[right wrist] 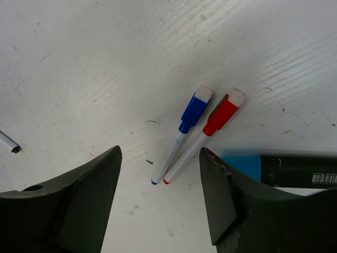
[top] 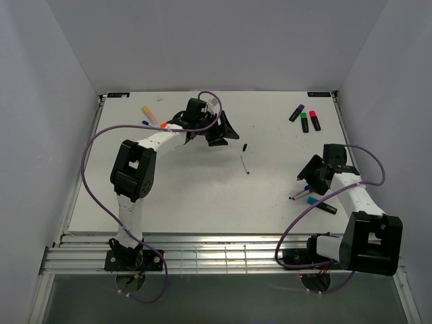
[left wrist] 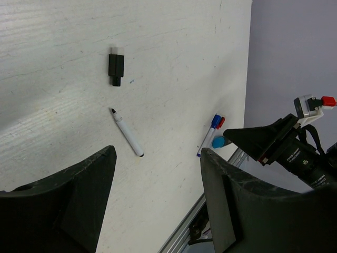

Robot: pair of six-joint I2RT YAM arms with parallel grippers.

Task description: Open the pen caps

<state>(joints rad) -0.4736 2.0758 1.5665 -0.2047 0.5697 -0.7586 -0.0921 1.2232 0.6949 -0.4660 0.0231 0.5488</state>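
My right gripper (right wrist: 159, 153) hangs just over the work, jaws spread and empty. The left gripper (left wrist: 158, 153) is likewise agape, holding nothing, above an uncapped thin pen (left wrist: 126, 139) and a loose black cap (left wrist: 115, 67). The white table (right wrist: 79, 63) is matte and faintly ridged. The highlighter (right wrist: 295, 169), chunky and black, lies by my right finger. The blue pen (right wrist: 181, 134) and red pen (right wrist: 202, 137) lie side by side, slim, smooth and capped. If I close here, I'd likely pinch both or roll one away.
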